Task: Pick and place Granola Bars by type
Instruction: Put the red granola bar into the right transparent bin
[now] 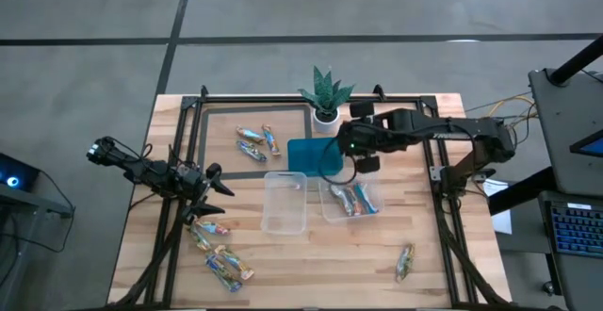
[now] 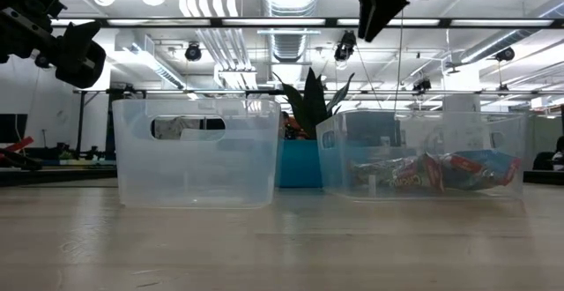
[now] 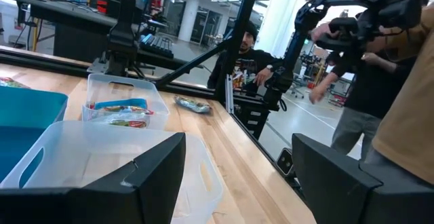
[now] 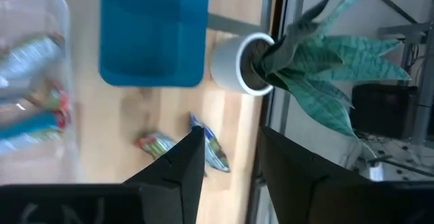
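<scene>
Granola bars in shiny wrappers lie in several spots: two or three at the far side [image 1: 256,141], a few in the right clear tub [image 1: 353,198], several near the left front [image 1: 219,254], and one alone at the front right [image 1: 405,262]. My right gripper [image 1: 345,147] hangs high just right of the teal tray [image 1: 309,155] and the plant [image 1: 326,99], tipped downward. Its wrist view shows it [image 4: 230,142] open with nothing between the fingers, and the far bars [image 4: 213,149] beyond them. My left gripper [image 1: 215,181] waits open and level at the left, above the table.
An empty clear tub [image 1: 285,201] stands left of the filled one. The potted plant sits at the far edge beside the tray. A black frame [image 1: 188,113] borders the table. In the left wrist view people [image 3: 380,81] stand beyond the table's right side.
</scene>
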`<state>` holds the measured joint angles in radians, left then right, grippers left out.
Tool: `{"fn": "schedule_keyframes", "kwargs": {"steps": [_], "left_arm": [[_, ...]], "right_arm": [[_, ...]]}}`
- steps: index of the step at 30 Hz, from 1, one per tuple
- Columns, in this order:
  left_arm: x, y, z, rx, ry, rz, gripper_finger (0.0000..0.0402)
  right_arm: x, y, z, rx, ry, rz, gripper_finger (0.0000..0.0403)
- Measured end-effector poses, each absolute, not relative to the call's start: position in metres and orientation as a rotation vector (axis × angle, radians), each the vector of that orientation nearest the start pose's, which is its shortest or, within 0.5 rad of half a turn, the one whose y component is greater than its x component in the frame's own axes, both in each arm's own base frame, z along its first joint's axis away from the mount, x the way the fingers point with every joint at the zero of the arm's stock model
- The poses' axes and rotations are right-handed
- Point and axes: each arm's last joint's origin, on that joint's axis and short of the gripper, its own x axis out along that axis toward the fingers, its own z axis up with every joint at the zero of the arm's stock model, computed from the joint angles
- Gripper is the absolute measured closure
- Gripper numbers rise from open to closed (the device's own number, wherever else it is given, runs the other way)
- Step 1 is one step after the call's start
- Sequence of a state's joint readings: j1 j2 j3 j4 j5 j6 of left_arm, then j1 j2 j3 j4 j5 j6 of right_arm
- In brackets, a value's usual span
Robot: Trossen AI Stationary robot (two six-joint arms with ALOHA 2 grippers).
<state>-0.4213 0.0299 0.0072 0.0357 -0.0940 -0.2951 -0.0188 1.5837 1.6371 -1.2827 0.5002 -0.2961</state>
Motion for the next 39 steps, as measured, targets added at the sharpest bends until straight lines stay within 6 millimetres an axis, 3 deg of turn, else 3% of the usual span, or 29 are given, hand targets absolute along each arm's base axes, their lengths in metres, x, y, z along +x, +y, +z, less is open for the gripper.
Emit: {"fn": "schedule_keyframes", "kwargs": {"steps": [12, 21, 28, 39], "left_arm": [[0.091, -0.038, 0.167, -0.296, 0.035, -0.326, 0.0152], [0.091, -0.038, 0.167, -0.296, 0.036, -0.326, 0.0152], [0.091, -0.038, 0.167, -0.296, 0.036, -0.327, 0.0152], [0.091, -0.038, 0.167, -0.296, 0.035, -0.327, 0.0152]], "right_arm": [[0.285, -0.075, 0.337, -0.607, 1.420, -0.266, 0.0198], [0.279, -0.110, 0.295, -0.626, 1.500, -0.222, 0.0188], [0.273, -0.115, 0.252, -0.623, 1.501, -0.054, 0.0188], [0.236, -0.112, 0.195, -0.644, 1.590, 0.134, 0.0188]]}}
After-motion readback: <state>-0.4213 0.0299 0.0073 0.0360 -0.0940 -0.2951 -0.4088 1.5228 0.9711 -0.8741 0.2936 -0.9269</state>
